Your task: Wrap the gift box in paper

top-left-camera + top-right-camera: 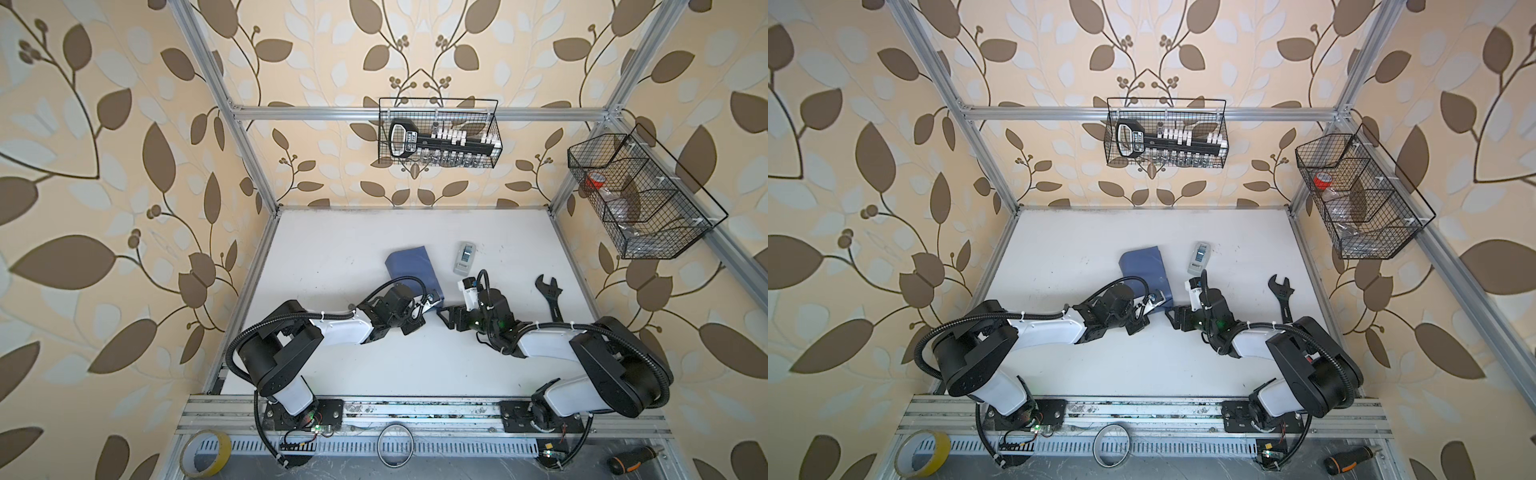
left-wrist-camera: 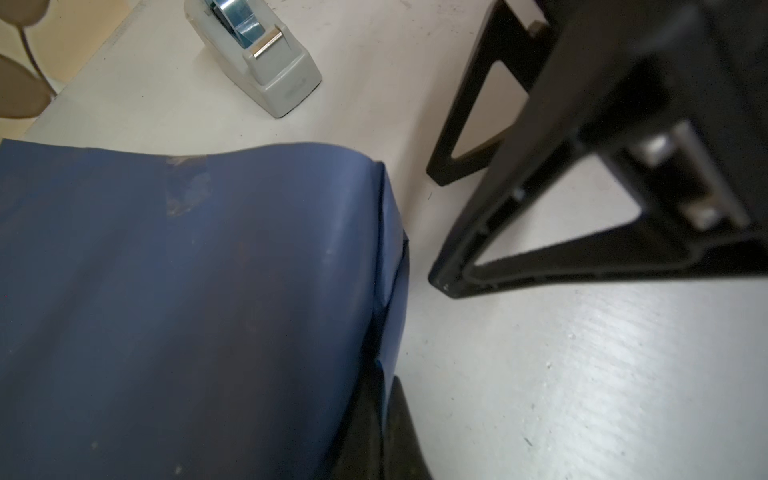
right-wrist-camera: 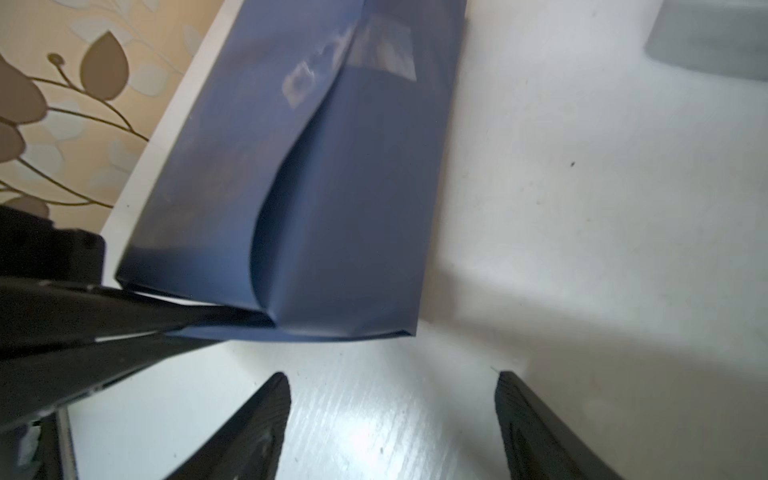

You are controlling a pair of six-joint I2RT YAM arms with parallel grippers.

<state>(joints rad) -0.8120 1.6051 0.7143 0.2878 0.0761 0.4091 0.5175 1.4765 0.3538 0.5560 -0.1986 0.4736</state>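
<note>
Pinching the near end flap of the slate-blue wrapping paper (image 1: 411,266), the left pincer (image 3: 232,326) is pressed together on it, while the right pincer (image 3: 390,378) is held spread just beside that end, touching nothing. The flat dark gift box is hidden (presumably folded inside the paper, mid-counter). A tear or a sprung seam could be caused if the flap is pulled hard against the taped overlap; the parcel could be dragged across the smooth white counter (image 1: 332,365). A small grey tape dispenser (image 1: 464,257) is set just beyond on the right, a black wrench (image 1: 550,297) further right. Leaf-patterned wallpaper is seen all round.
</note>
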